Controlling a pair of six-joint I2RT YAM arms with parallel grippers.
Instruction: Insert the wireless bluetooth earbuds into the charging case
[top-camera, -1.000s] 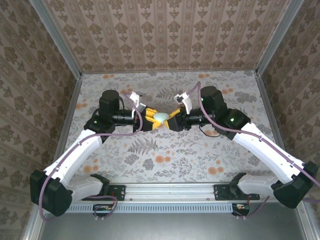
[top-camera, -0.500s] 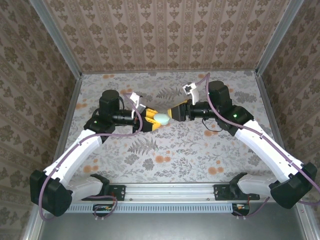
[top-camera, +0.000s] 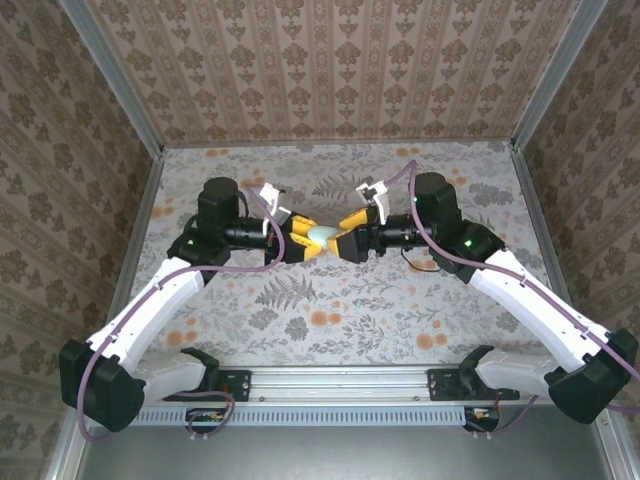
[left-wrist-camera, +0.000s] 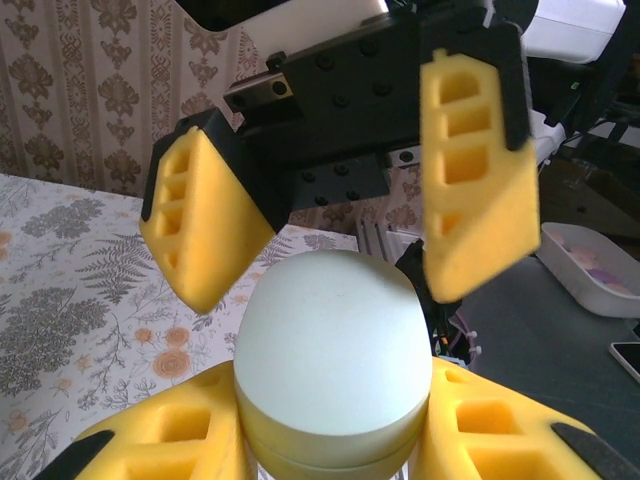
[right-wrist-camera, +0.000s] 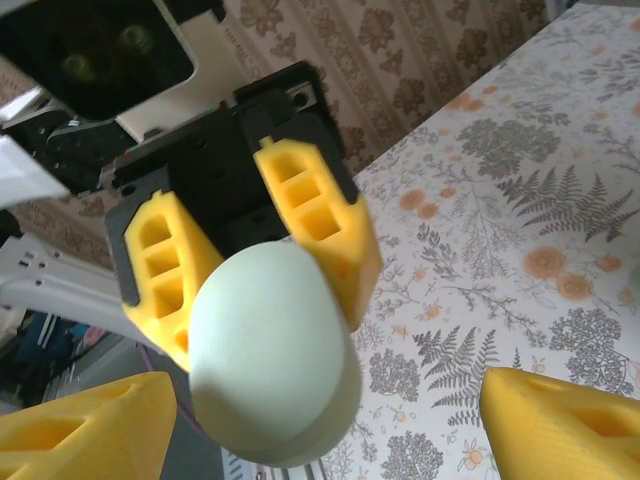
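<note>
We judged lid-opening underway: left hand clamped the closed case; right hand, spread wide, must next catch its lid.

The right hand flanks the case with gaps.

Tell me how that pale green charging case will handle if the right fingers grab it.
Probably rigid: the charging case shows no dent clamped between the left fingers. Its smooth, domed shell looks slippery, so the open right fingers might slide off the top. Set down on that curve, it could rock or roll.
</note>
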